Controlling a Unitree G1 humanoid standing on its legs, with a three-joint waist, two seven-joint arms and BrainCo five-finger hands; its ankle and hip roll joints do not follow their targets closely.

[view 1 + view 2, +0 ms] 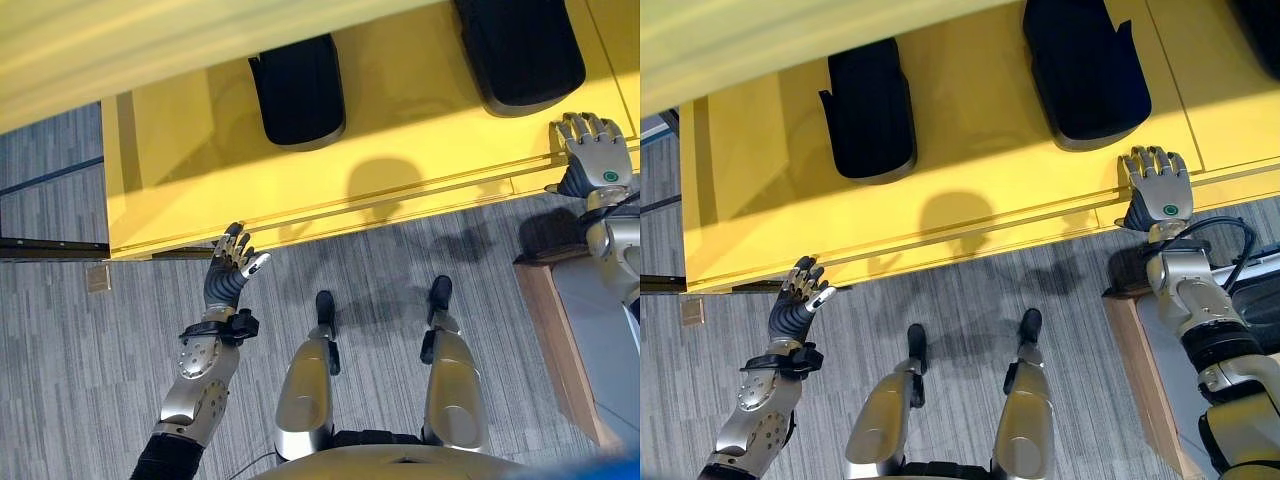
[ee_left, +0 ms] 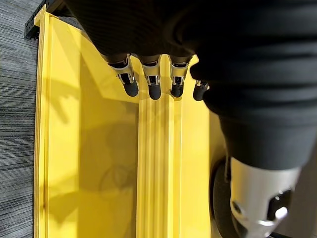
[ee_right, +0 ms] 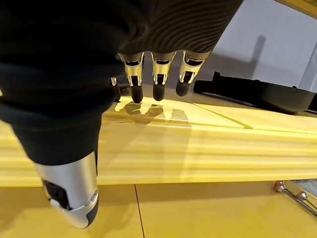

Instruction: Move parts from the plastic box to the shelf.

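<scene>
Right eye view shows three black moulded plastic parts (image 1: 872,110) lying on the yellow shelf (image 1: 750,200), probably light, stiff; grasp their edges. Left hand (image 1: 795,300) and right hand (image 1: 1157,190) have released fingers, holding nothing.

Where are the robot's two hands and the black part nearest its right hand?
left hand (image 1: 228,270), left eye view, on the palm.
right hand (image 1: 1159,192), right eye view, on the back of the hand.
black part (image 1: 1085,70), right eye view, on its top surface.
</scene>
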